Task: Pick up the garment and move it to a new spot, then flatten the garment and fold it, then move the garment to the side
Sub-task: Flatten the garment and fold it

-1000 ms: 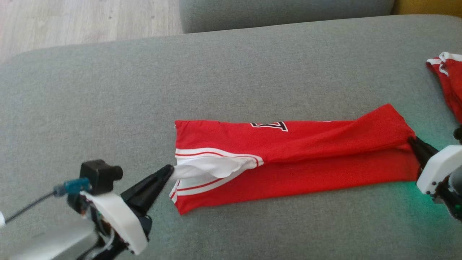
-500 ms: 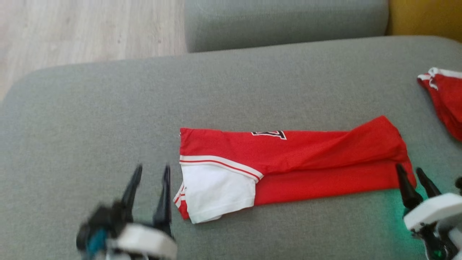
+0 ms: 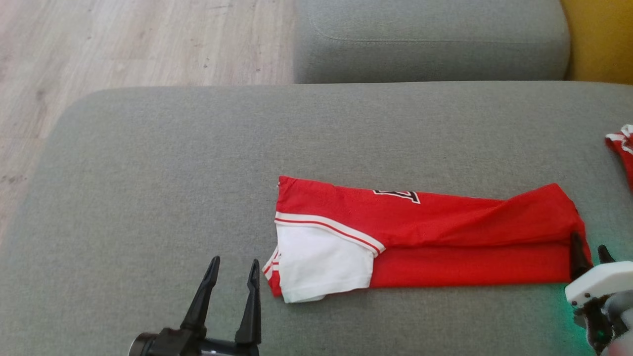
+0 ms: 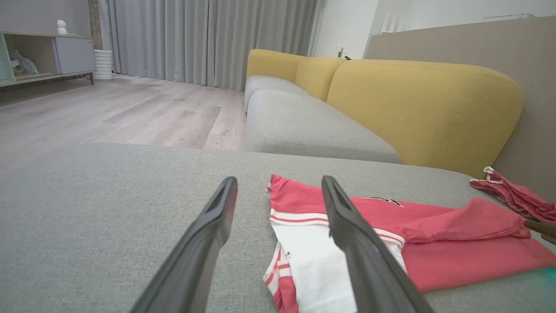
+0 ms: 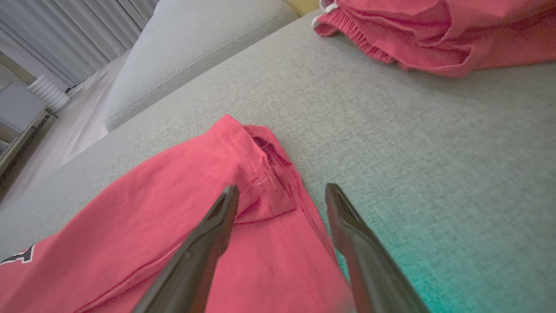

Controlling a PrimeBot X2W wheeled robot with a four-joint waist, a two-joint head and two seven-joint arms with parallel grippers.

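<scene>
Grey seat cushion [image 3: 148, 173], fabric-covered, serves as the work surface; all positions below are given relative to the garment [image 3: 445, 232]. Item one: garment, red jersey, lying on the cushion as a long band running left to right, one layer lapped over another along its length, with a slanting crease toward its right end. A white panel [image 3: 321, 262] with red-and-white striped trim shows at its left end, and part of a black-and-white print [image 3: 398, 196] sits at its far edge; judged to be lengthwise-folded and awaiting either a crosswise fold or the move aside. Item two: left gripper [image 3: 236, 260], just beside the garment's left end and clear of the cloth, fingers spread moderately apart with nothing between them. It is probably placed there so it can reach the near left corner. Item three: right gripper [image 3: 588, 243], at the garment's right end, fingers parted and gripping nothing. In the right wrist view one finger stands over the red hem and the other over bare cushion, so the edge lies between them, apparently lined up for a pinch; whether the tips touch the cloth cannot be told. Item four: second red garment [image 3: 623, 148], bunched, well apart beyond the garment's right end. Item five: wood floor [image 3: 123, 44] and another grey cushion [image 3: 430, 44], beyond the garment's far edge.
</scene>
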